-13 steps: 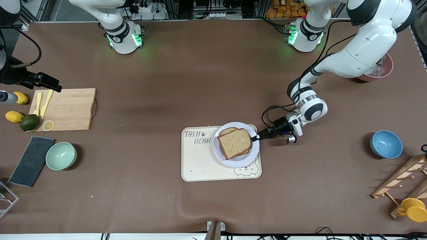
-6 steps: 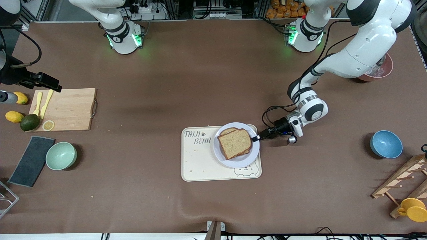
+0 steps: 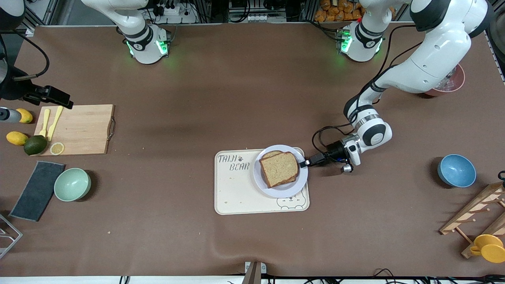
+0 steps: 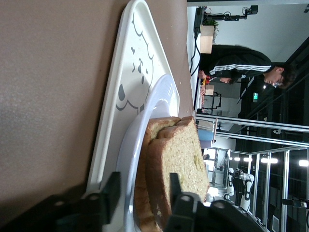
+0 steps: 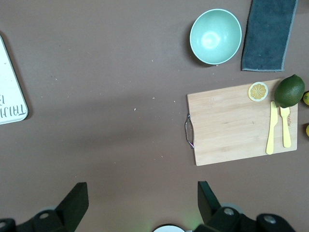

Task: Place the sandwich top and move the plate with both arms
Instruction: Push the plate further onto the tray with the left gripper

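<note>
Bread, light brown with darker crust: the sandwich top (image 3: 279, 169) lies on a second slice on the plate (image 3: 281, 190), itself on the tray (image 3: 236, 193). The left wrist view shows the left gripper (image 4: 142, 200) with jaws parted around the plate's rim. The right gripper (image 5: 140, 203) waits, jaws wide, above bare desk (image 3: 197, 244) near the board (image 5: 236, 123).

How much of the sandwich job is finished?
Done: the sandwich top lies on the stack on the plate. In hand: the left pincer, jaws open, sits at the plate's rim. Left: the plate is on the tray; the right pincer waits open above the table.
</note>
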Action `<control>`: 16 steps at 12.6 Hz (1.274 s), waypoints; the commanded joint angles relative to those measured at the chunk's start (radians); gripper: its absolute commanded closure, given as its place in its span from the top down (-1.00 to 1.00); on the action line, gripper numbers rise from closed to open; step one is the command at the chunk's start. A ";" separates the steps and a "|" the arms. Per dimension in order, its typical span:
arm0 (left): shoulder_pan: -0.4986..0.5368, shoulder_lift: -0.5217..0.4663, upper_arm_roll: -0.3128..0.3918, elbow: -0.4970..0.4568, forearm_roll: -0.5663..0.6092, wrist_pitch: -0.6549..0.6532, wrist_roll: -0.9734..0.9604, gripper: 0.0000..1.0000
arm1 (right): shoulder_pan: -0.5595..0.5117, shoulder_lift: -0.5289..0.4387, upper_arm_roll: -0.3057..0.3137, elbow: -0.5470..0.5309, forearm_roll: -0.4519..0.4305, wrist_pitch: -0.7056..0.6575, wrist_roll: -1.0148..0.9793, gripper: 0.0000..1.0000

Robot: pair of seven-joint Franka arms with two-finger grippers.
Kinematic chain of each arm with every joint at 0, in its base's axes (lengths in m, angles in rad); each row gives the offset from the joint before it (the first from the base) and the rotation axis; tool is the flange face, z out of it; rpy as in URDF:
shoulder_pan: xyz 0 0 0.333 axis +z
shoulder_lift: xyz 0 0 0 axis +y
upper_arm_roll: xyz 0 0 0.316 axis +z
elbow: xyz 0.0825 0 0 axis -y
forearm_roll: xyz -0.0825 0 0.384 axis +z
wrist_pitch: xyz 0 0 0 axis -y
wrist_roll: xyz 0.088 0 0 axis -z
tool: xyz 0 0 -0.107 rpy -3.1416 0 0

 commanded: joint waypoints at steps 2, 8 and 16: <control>0.004 -0.004 0.045 -0.001 0.078 0.012 -0.045 1.00 | 0.001 0.004 0.004 0.007 -0.012 -0.015 0.009 1.00; 0.055 -0.077 0.045 -0.001 0.240 0.010 -0.215 1.00 | -0.003 0.004 0.002 0.008 -0.014 -0.015 0.008 1.00; 0.085 -0.149 0.057 0.005 0.346 0.010 -0.307 1.00 | -0.002 0.006 0.002 0.010 -0.014 -0.011 0.009 1.00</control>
